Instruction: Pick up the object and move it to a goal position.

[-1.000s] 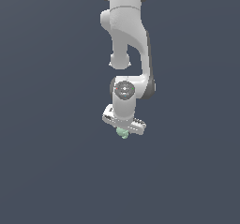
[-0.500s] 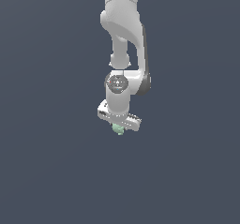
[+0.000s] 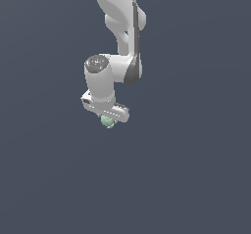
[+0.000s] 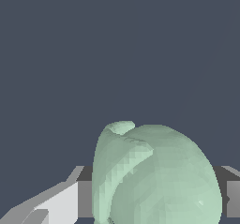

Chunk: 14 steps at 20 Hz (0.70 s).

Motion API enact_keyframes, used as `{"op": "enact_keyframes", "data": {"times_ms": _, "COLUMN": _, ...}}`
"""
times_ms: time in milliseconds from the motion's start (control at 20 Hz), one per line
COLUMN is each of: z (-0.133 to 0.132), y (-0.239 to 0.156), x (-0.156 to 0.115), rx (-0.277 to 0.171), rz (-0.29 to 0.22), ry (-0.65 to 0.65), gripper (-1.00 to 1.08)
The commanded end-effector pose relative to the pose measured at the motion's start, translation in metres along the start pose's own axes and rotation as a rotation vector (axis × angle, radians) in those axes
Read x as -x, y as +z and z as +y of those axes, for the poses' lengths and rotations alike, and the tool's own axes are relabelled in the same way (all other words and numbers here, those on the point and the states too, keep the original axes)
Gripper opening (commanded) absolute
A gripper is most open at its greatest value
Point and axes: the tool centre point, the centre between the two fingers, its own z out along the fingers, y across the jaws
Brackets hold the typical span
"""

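Single Franka Panda arm (image 3: 120, 37) on record, descending from the top of the exterior view, wrist bent, white gripper (image 3: 108, 119) pointed downward

Gripper state: clenched on the object (image 3: 107, 122), a small pale mint-green roundish lump. In the exterior view, only the lower part of the lump visible, protruding directly beneath the gripper body. In the wrist view, object (image 4: 154, 176) seen close up, filling the space between the two fingers (image 4: 56, 202), one pale finger on either side and touching or very nearly touching its flanks; contact faces themselves hidden behind the lump

Key relation: object directly below the palm, centred in the jaws, no offset to either side. Roughly as wide as tall, no clear long axis; small bump (image 4: 120, 127) at the upper left in the wrist view. Only one arm, so no question of which is nearer

Location of object: held in the air, no table, floor or support visible beneath it, only a plain dark slate background

Count: one arm, one gripper, two fingers, one object. No goal marker visible in either view

Judgement: pick-up apparently complete, transport to goal outstanding. Goal direction not determinable from these views. Risk: rounded, smooth shape liable to rotate or slip in the pinch under sharp acceleration
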Motion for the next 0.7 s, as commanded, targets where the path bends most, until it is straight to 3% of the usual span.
{"op": "enact_keyframes", "data": {"times_ms": 0, "z": 0.026, "y": -0.019, "x": 0.002, "rx": -0.001, "rz": 0.000, "ry": 0.000, "gripper": -1.00}}
{"op": "enact_keyframes", "data": {"times_ms": 350, "z": 0.091, "y": -0.064, "x": 0.005, "rx": -0.001, "rz": 0.000, "ry": 0.001, "gripper": -1.00}}
{"op": "enact_keyframes", "data": {"times_ms": 650, "z": 0.125, "y": -0.089, "x": 0.005, "rx": -0.001, "rz": 0.000, "ry": 0.001, "gripper": -1.00}}
